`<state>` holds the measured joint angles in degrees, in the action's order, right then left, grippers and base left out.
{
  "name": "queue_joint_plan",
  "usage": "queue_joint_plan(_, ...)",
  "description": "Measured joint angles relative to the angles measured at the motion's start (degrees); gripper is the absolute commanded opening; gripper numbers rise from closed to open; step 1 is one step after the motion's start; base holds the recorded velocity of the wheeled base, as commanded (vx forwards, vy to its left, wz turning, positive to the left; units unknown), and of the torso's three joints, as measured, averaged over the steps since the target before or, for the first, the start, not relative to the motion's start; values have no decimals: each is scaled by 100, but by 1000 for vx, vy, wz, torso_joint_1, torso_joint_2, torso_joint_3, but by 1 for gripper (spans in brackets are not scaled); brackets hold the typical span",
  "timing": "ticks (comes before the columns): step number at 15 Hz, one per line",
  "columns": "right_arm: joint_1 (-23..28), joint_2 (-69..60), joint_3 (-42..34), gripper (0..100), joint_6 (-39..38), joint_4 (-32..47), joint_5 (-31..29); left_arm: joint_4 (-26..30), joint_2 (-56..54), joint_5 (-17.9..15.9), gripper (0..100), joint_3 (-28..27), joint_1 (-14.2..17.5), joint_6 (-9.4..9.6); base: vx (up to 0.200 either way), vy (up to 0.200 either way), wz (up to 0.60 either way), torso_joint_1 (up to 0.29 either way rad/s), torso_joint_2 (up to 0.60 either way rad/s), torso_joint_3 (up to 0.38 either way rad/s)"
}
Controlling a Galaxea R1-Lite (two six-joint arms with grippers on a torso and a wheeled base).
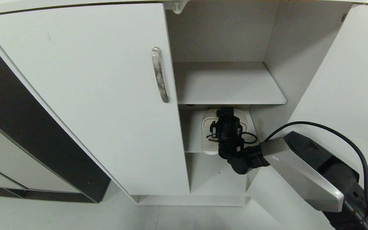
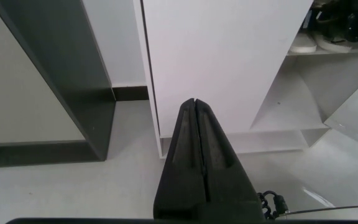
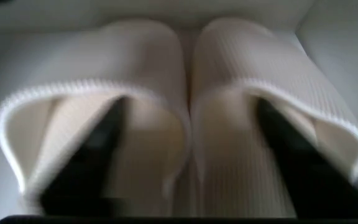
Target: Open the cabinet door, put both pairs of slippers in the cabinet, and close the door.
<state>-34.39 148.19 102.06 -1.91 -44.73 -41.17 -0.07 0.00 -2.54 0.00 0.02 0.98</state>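
Your right gripper (image 3: pixel 188 112) is on the lower shelf (image 1: pixel 192 134) of the cabinet (image 1: pixel 299 64), its fingers spread, with one tucked inside each of the cream slippers (image 1: pixel 208 127) lying side by side there. Your left gripper (image 2: pixel 194 102) hangs pressed closed before the closed left door (image 1: pixel 91 95).

The slippers (image 1: pixel 205 144) lie on the cabinet's middle shelf (image 1: pixel 191 138).
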Motion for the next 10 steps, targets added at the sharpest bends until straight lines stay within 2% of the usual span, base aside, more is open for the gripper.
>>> queue_joint_plan(3, -152, -500, -907, 100, 6, -347, -22, 0, 0, -2, 0, 0, -2, -2, 0, 0, 0, 0, 0, 0)
queue_joint_plan(8, -579, -1503, -3272, 100, 4, -1445, -65, 0, 0, 7, 0, 0, -2, -5, 0, 0, 0, 0, 0, 0)
queue_joint_plan(10, -761, -1801, -4125, 100, 2, -2052, -84, 0, 0, 7, 0, 0, 0, -2, -200, 0, 0, 7, 2, 2)
